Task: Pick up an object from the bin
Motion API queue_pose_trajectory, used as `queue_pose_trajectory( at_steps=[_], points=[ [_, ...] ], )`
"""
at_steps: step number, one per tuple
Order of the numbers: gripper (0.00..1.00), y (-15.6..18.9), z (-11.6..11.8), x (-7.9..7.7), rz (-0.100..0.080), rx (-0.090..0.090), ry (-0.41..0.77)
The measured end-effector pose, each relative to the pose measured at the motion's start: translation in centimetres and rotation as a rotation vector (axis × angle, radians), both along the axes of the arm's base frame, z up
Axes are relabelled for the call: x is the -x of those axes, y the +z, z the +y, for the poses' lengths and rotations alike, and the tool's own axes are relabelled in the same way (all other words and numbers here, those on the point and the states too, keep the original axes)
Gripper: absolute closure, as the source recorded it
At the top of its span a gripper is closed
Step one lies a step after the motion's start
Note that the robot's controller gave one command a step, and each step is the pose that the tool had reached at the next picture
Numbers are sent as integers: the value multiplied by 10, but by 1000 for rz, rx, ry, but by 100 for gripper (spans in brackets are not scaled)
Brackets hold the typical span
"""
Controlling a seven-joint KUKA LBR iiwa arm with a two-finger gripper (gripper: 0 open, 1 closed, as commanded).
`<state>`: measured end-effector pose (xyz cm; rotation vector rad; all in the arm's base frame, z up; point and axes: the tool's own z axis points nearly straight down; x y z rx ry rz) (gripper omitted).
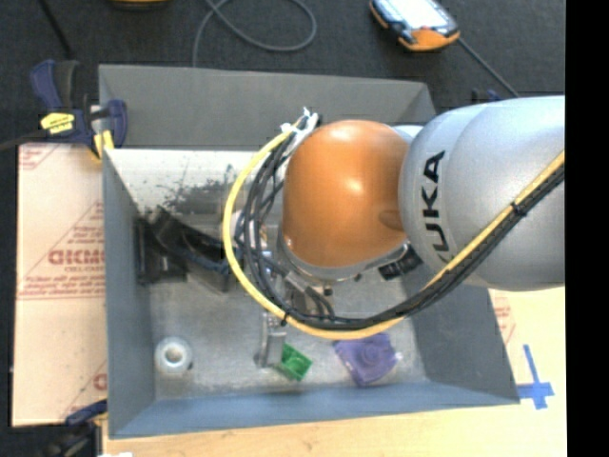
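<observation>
Grey metal bin, seen from above, with the arm's rounded orange wrist cover sitting over the middle of it. The pincer can be seen poking out below that cover, low down near the front wall. Its tip is set right against a small green blocky plastic piece that lies on the bin floor, front and a bit left of centre in the view.

How wide the pincer is open can't be told from this angle. Nothing can be made out as clamped in it either, so no hold is claimed. The green piece looks to be resting on the floor, though that's hard to be sure of with the metal partly in front of it.

Other stuff: a purple lumpy plastic piece is found near the green one, on its right. A small whitish ring is well off in the front left corner, and a black angular object is further back on the left.

Step-wise, this is judged to be the bit just ahead of the grab: pincer down at floor level beside a thing, lift not yet done. For the next move, the pincer would need to be centred on the green piece, closed squarely, then raised straight up so the purple piece isn't dragged along.
</observation>
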<state>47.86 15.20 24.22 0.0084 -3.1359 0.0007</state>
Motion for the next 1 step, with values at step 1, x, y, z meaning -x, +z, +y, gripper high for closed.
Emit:
queue_pose_trajectory(
  at_steps=[1],
  points=[
    [0,4,-1,-2,-8,-2,-5]
  ],
)
